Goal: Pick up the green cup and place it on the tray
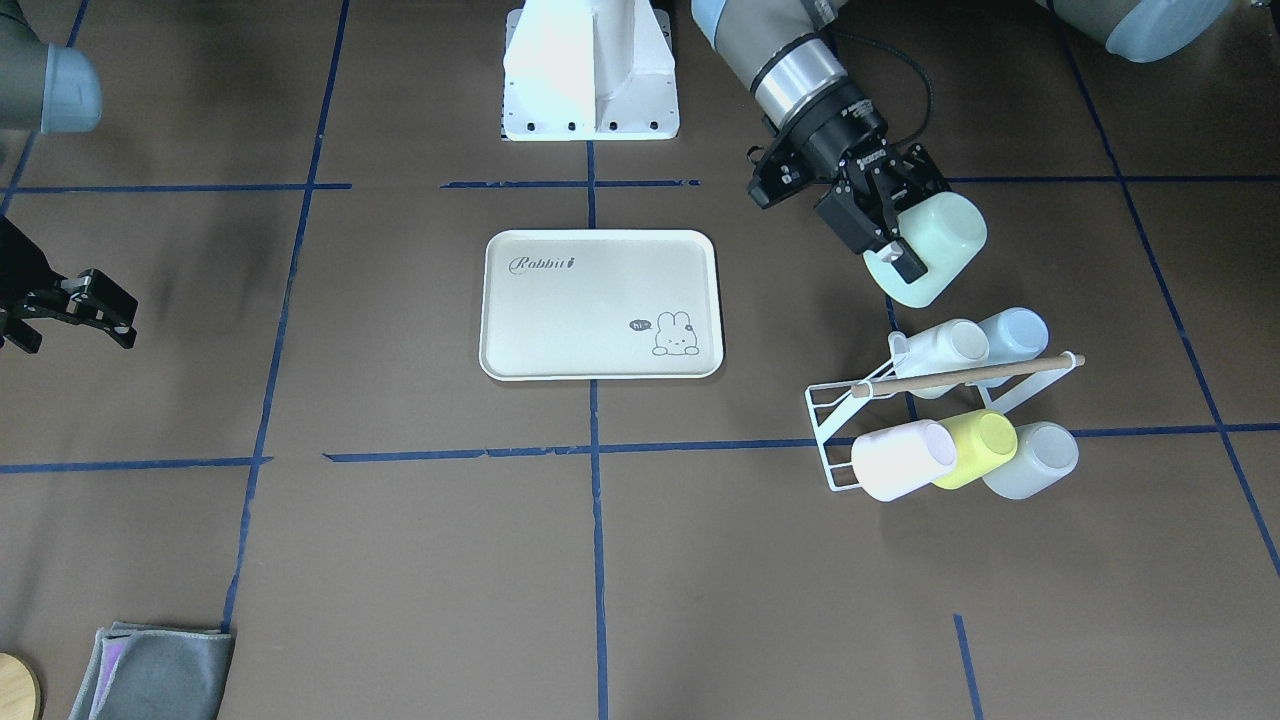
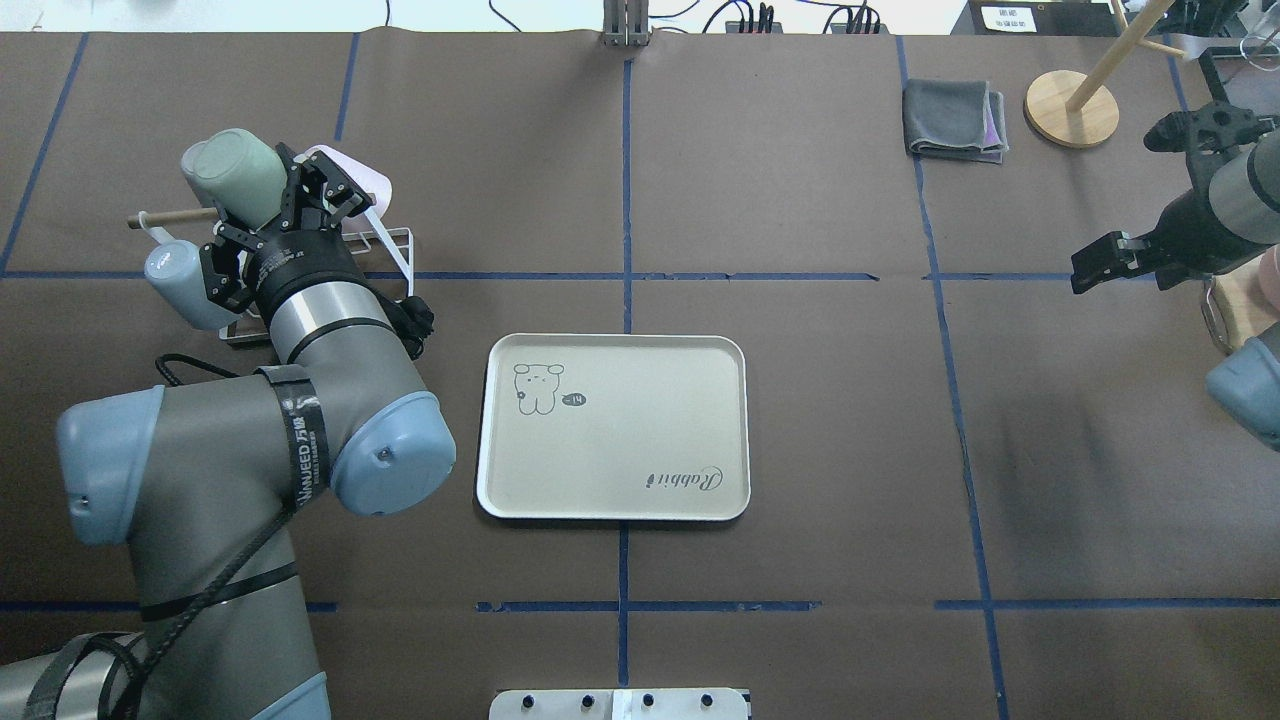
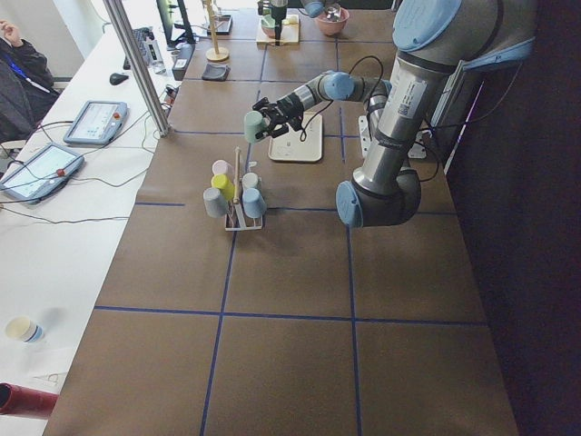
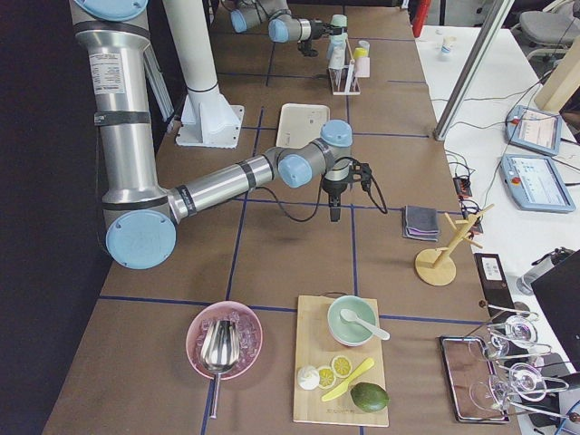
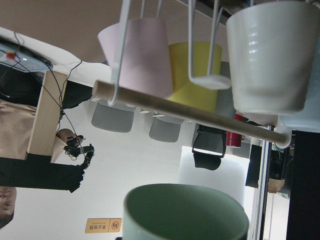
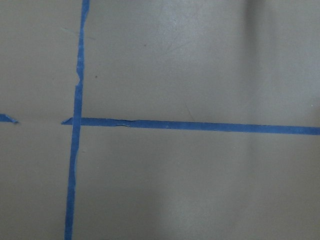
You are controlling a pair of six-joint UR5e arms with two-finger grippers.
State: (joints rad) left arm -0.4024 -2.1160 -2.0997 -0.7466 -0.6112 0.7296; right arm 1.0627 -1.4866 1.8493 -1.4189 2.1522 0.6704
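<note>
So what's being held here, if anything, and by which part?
The left gripper holds the green cup, jaws on its side wall near the wide rim end, clear of the rack. The right gripper holds nothing.

Our left arm (image 2: 230, 480) and right arm (image 4: 217, 186) are thick grey metal tubes with rounded pale blue caps (image 2: 390, 460) at the joints. A bright silver ring (image 1: 800, 70) bands the left wrist. A black strap (image 2: 305, 440) with white lettering wraps the left arm, and a thin black cable (image 2: 215, 580) runs along it. Our left gripper (image 1: 903, 248) and right gripper (image 1: 125, 318) are black and angular. We stand on a white base (image 1: 590, 70) with a row of dark screws (image 1: 572, 127) along its foot.
</note>
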